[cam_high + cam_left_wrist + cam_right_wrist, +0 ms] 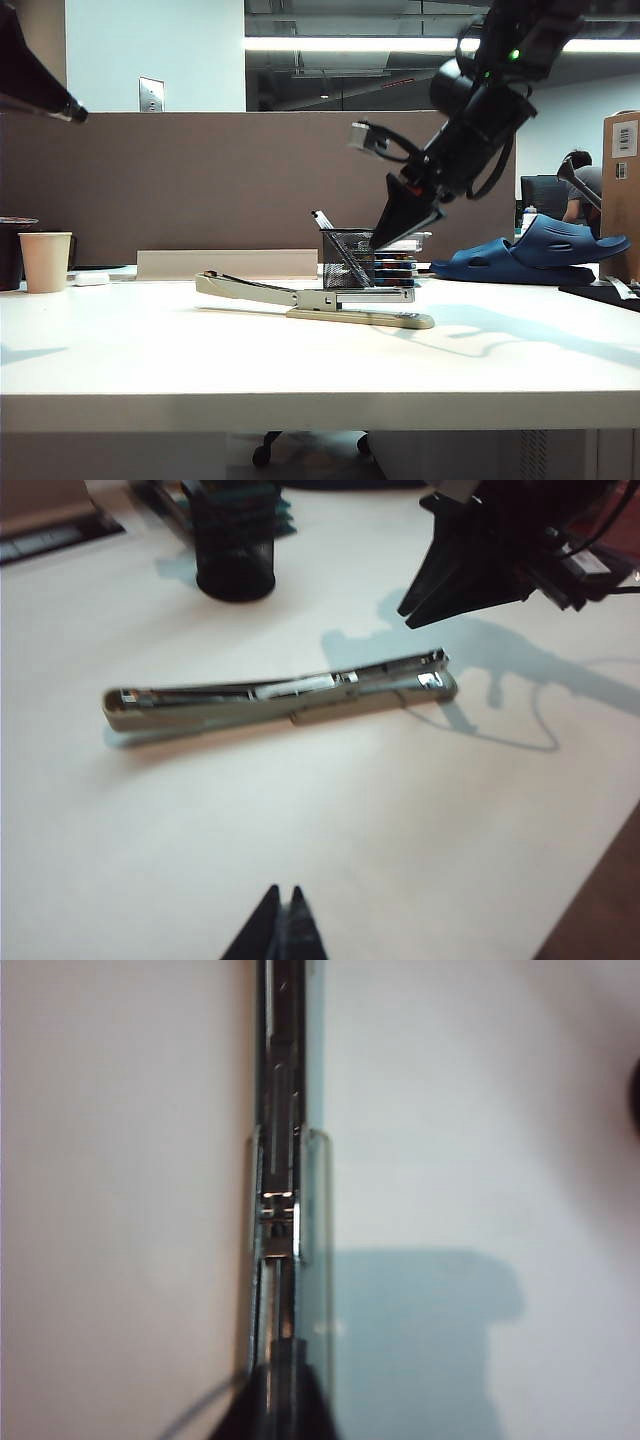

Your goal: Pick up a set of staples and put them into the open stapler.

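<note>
The beige stapler (330,300) lies opened out flat on the white table, its silver magazine facing up (280,695) (280,1160). A pale silvery bar (295,688) rests in the magazine channel near the middle; it looks like the set of staples. My right gripper (374,244) (407,618) (285,1365) hangs a little above one end of the stapler, pointing down along the channel. Its fingers are almost together with nothing visible between them. My left gripper (283,890) (75,110) is shut, high over the near side of the table, away from the stapler.
A black mesh pen holder (350,258) (235,555) stands just behind the stapler, with stacked boxes (402,262) beside it. A paper cup (45,262) is at far left. A blue shoe (540,255) and a cardboard box (622,190) are at right.
</note>
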